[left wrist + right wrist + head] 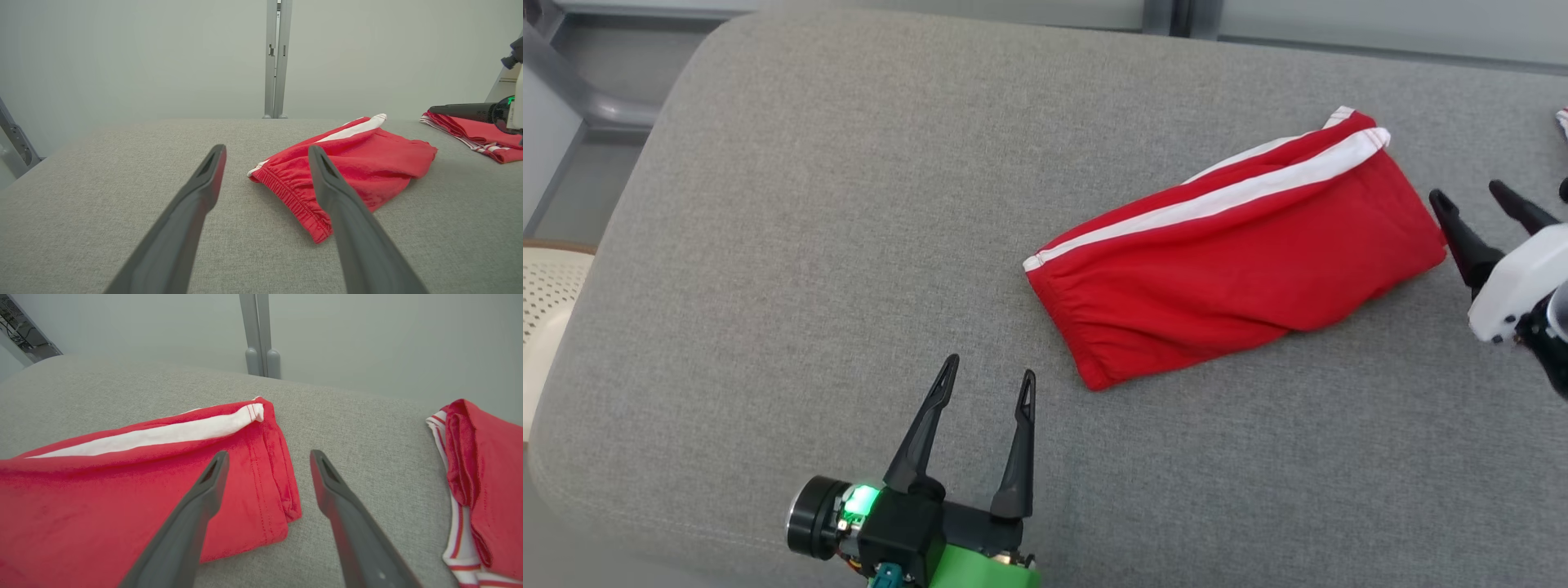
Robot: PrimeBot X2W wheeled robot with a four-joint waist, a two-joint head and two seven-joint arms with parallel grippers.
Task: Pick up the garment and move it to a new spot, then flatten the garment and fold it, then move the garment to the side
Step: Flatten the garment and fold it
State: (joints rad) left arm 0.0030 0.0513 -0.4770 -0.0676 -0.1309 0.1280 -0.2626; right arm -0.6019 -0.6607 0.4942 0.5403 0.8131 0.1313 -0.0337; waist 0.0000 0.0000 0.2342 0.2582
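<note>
The garment point(1233, 261) is a pair of red shorts with white side stripes, folded into a long slanted bundle on the grey cushioned surface point(809, 245). Its elastic waistband end point(294, 196) points toward my left gripper point(990, 367), which stands open and empty a short way to the garment's near left. My right gripper point(1470, 196) is open too, just off the hemmed leg end point(273, 469) at the right; one finger point(204, 486) lies over the cloth edge, the other over bare cushion. Nothing is held.
A second red and white garment point(482, 477) lies at the far right of the cushion point(478, 134). A pale perforated basket point(547, 302) stands off the left edge. A grey wall and a metal post point(276, 61) rise behind the cushion's far edge.
</note>
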